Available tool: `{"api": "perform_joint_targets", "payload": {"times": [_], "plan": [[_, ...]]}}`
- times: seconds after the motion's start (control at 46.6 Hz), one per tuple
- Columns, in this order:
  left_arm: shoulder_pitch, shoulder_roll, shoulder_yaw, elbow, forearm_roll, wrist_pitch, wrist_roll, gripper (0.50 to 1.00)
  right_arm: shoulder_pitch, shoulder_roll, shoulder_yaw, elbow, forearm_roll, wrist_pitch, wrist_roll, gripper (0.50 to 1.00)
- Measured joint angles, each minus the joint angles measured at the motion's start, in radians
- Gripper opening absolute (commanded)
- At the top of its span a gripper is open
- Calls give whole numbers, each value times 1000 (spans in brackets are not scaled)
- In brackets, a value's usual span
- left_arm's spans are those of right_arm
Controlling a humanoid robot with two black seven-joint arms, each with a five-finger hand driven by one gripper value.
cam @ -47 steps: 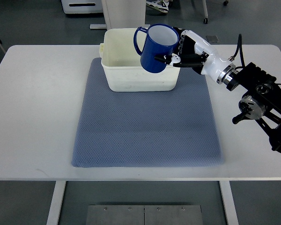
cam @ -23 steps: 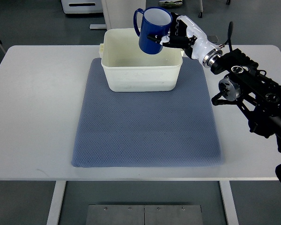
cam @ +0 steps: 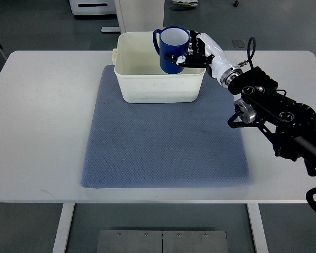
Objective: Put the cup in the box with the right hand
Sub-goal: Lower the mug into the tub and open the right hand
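A dark blue cup (cam: 172, 49) with a white inside and a handle on its left is held upright over the right part of the cream box (cam: 127, 63), partly lowered inside its walls. My right hand (cam: 192, 52), white with black fingers, is shut on the cup's right side; its black arm runs off toward the lower right. The box stands at the far edge of a blue-grey mat (cam: 163, 142) on the white table (cam: 42, 121). The left arm is out of view.
The right arm's black joints (cam: 268, 105) hang above the table's right side. Beyond the table's far edge are the floor, a white column (cam: 139, 13) and a chair base.
The hand carried the cup from the box's front right up and back over it, then lowered it into the box; the arm has reached farther in.
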Motion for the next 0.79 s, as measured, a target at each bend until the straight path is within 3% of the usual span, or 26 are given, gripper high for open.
{"api": "perform_joint_targets", "payload": {"times": [0.558, 0.579, 0.644, 0.665, 0.794], "plan": [[0, 0, 0, 0, 0, 0, 0, 1000, -6, 1, 0, -3, 2, -14, 1, 500], [0, 0, 0, 0, 0, 0, 0, 1000, -5, 1, 1, -3, 2, -14, 1, 558], [0, 0, 0, 0, 0, 0, 0, 1000, -5, 1, 2, -2, 2, -13, 1, 808], [0, 0, 0, 0, 0, 0, 0, 1000, -5, 0, 2, -2, 2, -13, 1, 851], [0, 0, 0, 0, 0, 0, 0, 1000, -5, 0, 2, -2, 2, -13, 1, 951]]}}
